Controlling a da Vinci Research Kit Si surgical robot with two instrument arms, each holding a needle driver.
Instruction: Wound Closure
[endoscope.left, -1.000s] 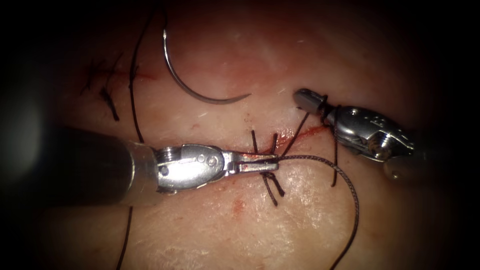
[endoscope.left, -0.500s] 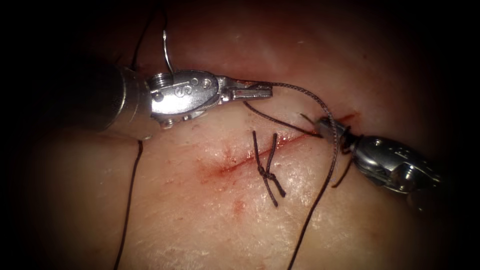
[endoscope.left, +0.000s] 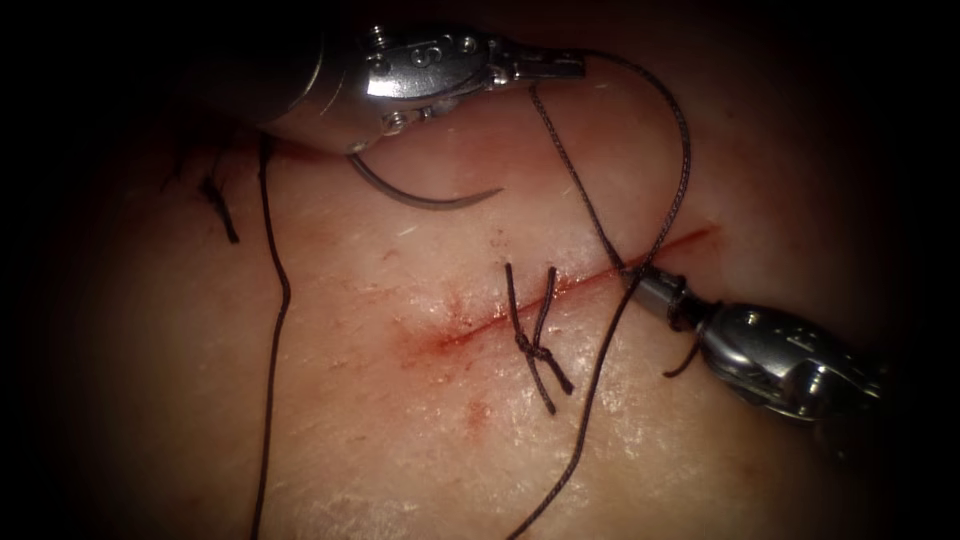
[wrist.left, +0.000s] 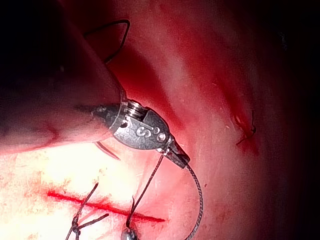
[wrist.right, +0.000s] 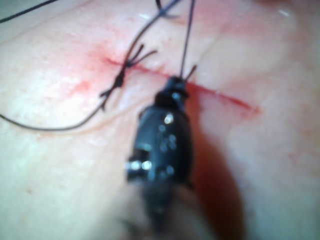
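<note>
Thread (endoscope.left: 672, 170) clenched in left end effector (endoscope.left: 560, 68) and right end effector (endoscope.left: 640, 282) beside cut (endoscope.left: 560, 290); needle (endoscope.left: 430, 197) loose on tissue (endoscope.left: 400, 440); best kept evenly taut.

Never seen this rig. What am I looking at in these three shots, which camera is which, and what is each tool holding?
It is a surgical practice robot closing a cut in pork belly, the tissue. One picture comes from an endoscope above and in front; the other two come from small cameras riding near each arm's wrist.

In the endoscope view the left tool is shut on the thread, which loops down to the right tool at the cut. The right tool is also shut on thread.

The curved needle lies free on the tissue above the cut, held by neither tool and not in the tissue. A finished knot with cut ends crosses the cut, and red fluid stains its left part.
</note>
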